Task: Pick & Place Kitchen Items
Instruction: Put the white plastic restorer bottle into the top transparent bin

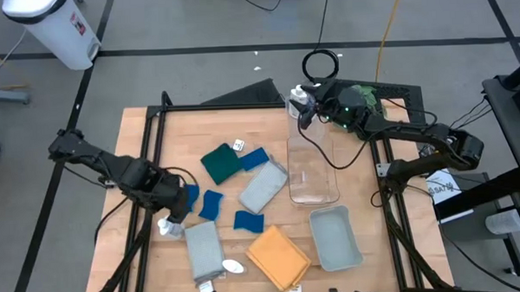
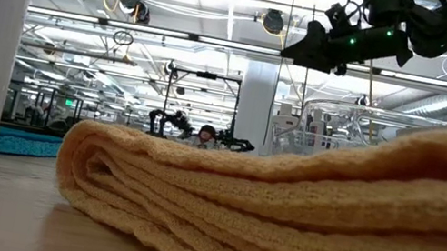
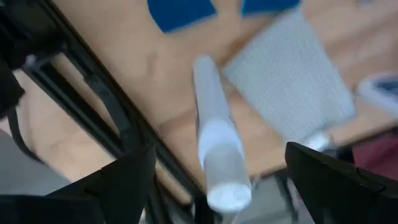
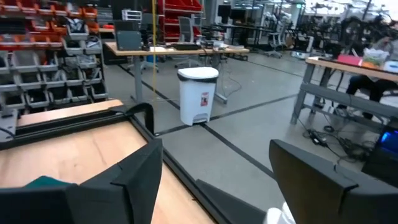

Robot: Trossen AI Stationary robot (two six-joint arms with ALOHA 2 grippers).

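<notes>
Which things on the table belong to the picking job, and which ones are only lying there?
Job:
white bottle
blue sponges
grey cloths
teal cloth
orange cloth

Only there:
clear bin
grey-blue tray

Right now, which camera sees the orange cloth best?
The high view: it shows the whole orange cloth lying folded on the table beside the pale tray. The low view sees it only edge-on, very close, filling the lower right of the picture. Neither wrist view shows it.
</notes>
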